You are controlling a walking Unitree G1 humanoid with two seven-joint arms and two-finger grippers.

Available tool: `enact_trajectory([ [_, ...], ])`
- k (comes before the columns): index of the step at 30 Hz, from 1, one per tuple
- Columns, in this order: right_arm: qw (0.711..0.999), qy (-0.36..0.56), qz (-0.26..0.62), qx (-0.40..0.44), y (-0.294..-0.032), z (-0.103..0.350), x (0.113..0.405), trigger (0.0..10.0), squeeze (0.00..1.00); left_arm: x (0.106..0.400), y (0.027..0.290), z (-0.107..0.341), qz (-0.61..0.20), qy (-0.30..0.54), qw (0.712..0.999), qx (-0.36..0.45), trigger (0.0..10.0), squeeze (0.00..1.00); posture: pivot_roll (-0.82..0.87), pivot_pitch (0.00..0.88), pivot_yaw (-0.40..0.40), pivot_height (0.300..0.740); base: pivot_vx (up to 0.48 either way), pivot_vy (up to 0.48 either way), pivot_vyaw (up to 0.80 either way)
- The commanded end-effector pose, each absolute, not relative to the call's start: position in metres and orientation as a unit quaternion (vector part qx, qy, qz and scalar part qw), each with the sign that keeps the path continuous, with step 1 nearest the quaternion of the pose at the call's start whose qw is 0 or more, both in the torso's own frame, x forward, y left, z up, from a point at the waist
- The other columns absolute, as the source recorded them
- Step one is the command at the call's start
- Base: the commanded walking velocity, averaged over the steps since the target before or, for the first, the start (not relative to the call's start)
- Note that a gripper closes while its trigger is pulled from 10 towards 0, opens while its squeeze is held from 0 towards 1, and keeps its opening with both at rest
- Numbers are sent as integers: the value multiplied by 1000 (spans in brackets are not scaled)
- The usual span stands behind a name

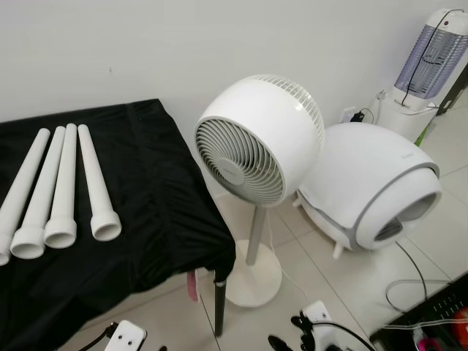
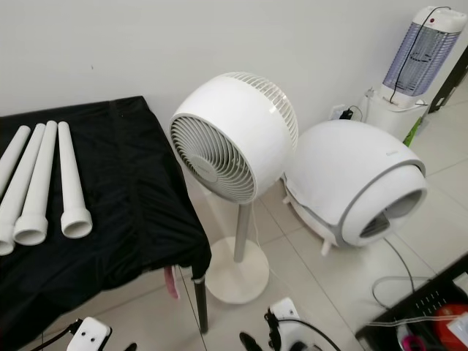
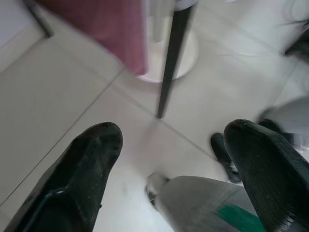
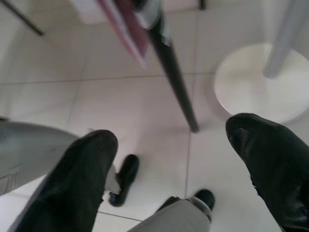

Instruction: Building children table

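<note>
Several white tube-shaped table legs [image 1: 62,186] lie side by side on a table draped in black cloth [image 1: 161,197], their flared ends toward me. Both arms hang low beside the table's front corner. In the left wrist view my left gripper [image 3: 169,164] is open over the tiled floor, its two black fingers [image 3: 82,174] wide apart with nothing between them. My right gripper [image 4: 176,169] is open too, above the floor near the table's thin black leg [image 4: 174,82].
A white pedestal fan [image 1: 252,139] stands right of the table, its round base [image 4: 256,82] on the tiles. Behind it sit a white domed box [image 1: 365,183] and a bug zapper [image 1: 431,58]. Cables and a dark case [image 1: 431,307] lie at bottom right. Something pink [image 3: 111,29] hangs under the cloth.
</note>
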State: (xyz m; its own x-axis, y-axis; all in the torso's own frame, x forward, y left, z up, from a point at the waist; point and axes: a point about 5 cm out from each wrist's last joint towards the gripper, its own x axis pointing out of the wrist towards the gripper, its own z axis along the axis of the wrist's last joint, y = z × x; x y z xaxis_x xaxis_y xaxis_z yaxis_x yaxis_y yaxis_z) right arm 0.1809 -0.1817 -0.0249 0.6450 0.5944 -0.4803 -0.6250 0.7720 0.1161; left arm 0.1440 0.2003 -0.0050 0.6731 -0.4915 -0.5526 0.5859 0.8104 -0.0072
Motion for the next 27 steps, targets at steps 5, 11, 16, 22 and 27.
enact_trajectory([
  [5,898,207,388,-31,-177,7,190,10000,0,154,185,33,-391,242,887,44,10000,0,-9,19,13,740,0,0,0],
  [11,898,152,411,-44,-177,42,201,10000,0,170,167,87,-465,164,870,20,10000,0,-16,19,15,740,0,0,0],
  [16,899,125,417,-40,-174,61,204,10000,0,176,160,114,-483,122,867,8,10000,0,-16,19,15,740,0,0,0],
  [22,920,61,385,-30,-166,95,217,10000,0,192,151,149,-461,51,886,-9,10000,0,-16,19,15,740,0,0,0],
  [27,962,-1,273,-31,-160,115,232,10000,0,217,159,149,-312,19,950,9,10000,0,-19,10,0,740,0,0,0],
])
